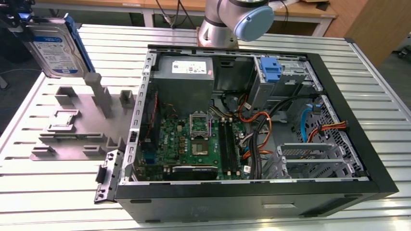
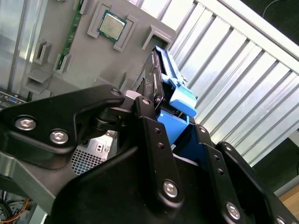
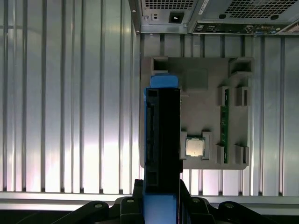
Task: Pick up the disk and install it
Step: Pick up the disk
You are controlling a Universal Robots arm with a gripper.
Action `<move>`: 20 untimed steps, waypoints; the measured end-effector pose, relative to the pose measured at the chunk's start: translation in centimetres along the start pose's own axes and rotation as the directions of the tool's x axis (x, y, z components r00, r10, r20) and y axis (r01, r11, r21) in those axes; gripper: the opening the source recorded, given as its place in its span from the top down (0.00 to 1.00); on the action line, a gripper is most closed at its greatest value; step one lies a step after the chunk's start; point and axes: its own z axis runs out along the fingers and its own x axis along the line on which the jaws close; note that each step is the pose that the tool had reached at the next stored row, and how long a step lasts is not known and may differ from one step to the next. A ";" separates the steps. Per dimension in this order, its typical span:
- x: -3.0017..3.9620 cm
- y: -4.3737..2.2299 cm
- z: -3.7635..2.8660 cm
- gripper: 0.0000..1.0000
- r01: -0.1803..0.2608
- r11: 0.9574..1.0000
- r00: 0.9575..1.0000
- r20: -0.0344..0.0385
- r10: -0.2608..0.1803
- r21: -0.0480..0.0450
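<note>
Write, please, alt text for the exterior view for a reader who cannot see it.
A robot hand holds the disk upright at the exterior view's upper left, above a grey parts tray on a slatted metal table. Beside the tray lies an open computer case, its circuit board and cables exposed, with the arm's base beyond it.

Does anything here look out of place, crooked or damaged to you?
Nothing looks damaged or spilled. The disk is off the table, held on edge and slightly tilted in the gripper, above the grey fixture plate. The computer case lies on its side with its side panel off, which suits the work.
</note>
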 end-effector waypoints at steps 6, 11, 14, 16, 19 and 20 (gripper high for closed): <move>0.00 -0.02 -0.03 0.63 0.000 1.000 1.000 0.000 0.000 0.000; 0.00 -0.01 -0.15 0.63 0.000 1.000 1.000 0.000 0.000 0.000; 0.00 -0.01 -0.24 0.63 0.000 1.000 1.000 0.000 0.000 0.000; 0.01 -0.01 -0.31 0.63 0.000 1.000 1.000 0.000 0.000 0.000; 0.01 -0.01 -0.39 0.63 0.000 1.000 1.000 0.000 0.000 0.000; 0.01 -0.02 -0.42 0.63 0.000 1.000 1.000 0.000 0.000 0.000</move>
